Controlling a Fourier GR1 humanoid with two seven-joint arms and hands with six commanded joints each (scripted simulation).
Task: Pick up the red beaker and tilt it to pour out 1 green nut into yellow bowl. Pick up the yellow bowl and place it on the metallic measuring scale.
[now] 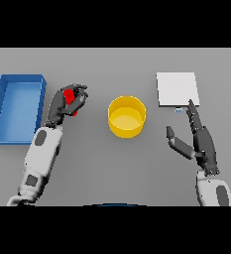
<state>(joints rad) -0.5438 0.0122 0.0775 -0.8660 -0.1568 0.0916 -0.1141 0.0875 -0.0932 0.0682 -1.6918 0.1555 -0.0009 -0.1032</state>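
Note:
My left hand [66, 102] is curled round the red beaker [72, 102], left of the table's middle; only slivers of red show between the fingers. The yellow bowl [127, 116] stands upright at the centre, a short way right of the beaker, and I see no nut inside it. The metallic measuring scale [177, 89], a flat pale square, lies at the back right. My right hand [201, 141] is open below the scale, fingers straight and pointing toward its front edge, thumb spread toward the bowl.
A blue open bin [17, 106] sits along the left edge, just left of my left forearm. Grey tabletop runs between bowl and scale and across the front.

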